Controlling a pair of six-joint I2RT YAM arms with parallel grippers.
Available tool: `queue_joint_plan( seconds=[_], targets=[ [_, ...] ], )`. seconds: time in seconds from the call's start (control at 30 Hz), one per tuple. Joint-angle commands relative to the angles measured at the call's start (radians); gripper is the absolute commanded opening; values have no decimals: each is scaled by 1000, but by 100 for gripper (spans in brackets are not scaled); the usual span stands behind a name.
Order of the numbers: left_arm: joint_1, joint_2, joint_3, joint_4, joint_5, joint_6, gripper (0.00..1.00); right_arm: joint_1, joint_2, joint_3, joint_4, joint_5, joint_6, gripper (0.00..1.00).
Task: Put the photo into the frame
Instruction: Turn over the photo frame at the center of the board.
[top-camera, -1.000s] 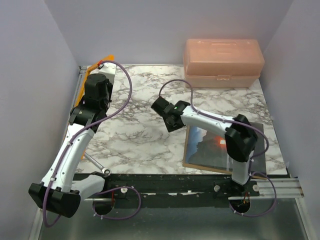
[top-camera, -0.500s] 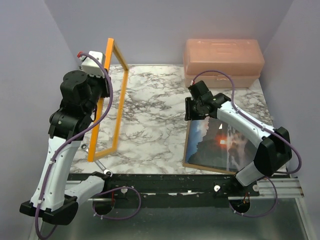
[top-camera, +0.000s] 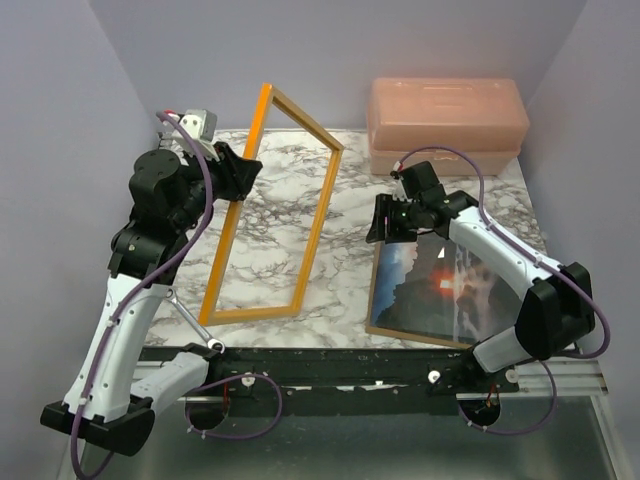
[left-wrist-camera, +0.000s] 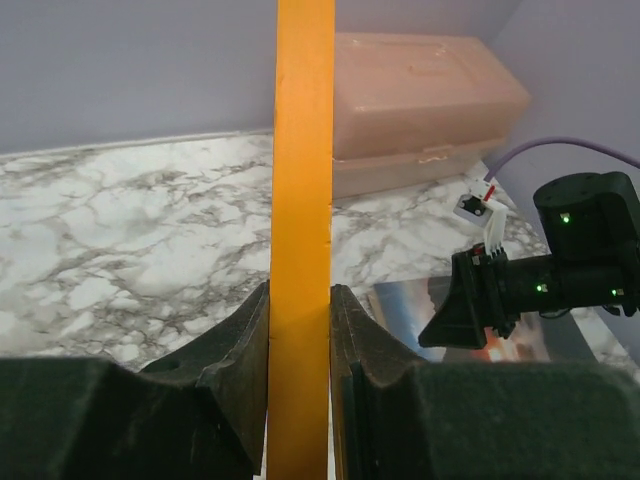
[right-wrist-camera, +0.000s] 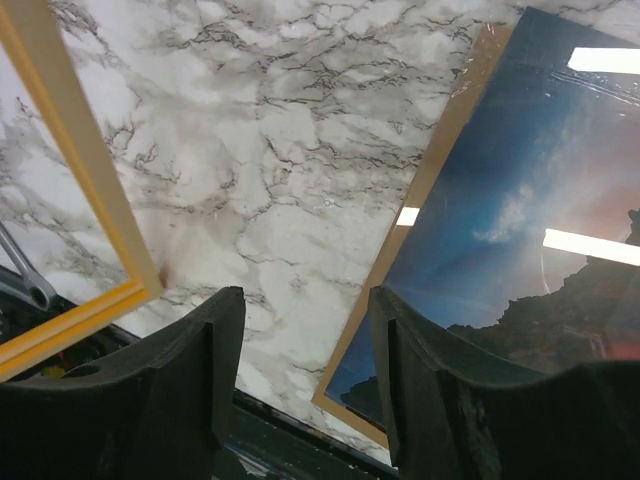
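Your left hand (top-camera: 238, 180) is clenched on one long rail of the frame (top-camera: 320, 225), pads tight on both faces of the orange wood. The frame stands tilted on the left half of the bench (top-camera: 350, 262): its short low rail sits by the near edge (I cannot tell if it touches), and its top corners rise in front of the back wall. The side wall is close behind that arm.

A strip of bare marble lies between the frame's right rail and the photo (top-camera: 420, 292), and more open marble runs behind it toward the box (top-camera: 445, 125) at the far right.

The photo lies flat and face up at the near right, square on a brown board (right-wrist-camera: 440, 170) whose edge peeks out along its left side. It shows blue sky, dark rock and a red glow, with glossy light streaks.

Your right hand (right-wrist-camera: 305, 300) hangs over the photo's far left corner, released and holding nothing.
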Motion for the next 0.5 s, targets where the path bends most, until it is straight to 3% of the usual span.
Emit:
queue_joint_plan(
  seconds=[0.0, 0.2, 0.47],
  targets=[
    [3, -15, -99, 196, 102, -178, 0, -37, -37, -41, 45, -117, -2, 61],
    [71, -33, -227, 306, 139, -309, 0, -65, -41, -108, 108, -207, 20, 73],
    [257, -12, -428, 469, 309, -463, 0, -69, 21, -153, 210, -315, 54, 78]
  ],
)
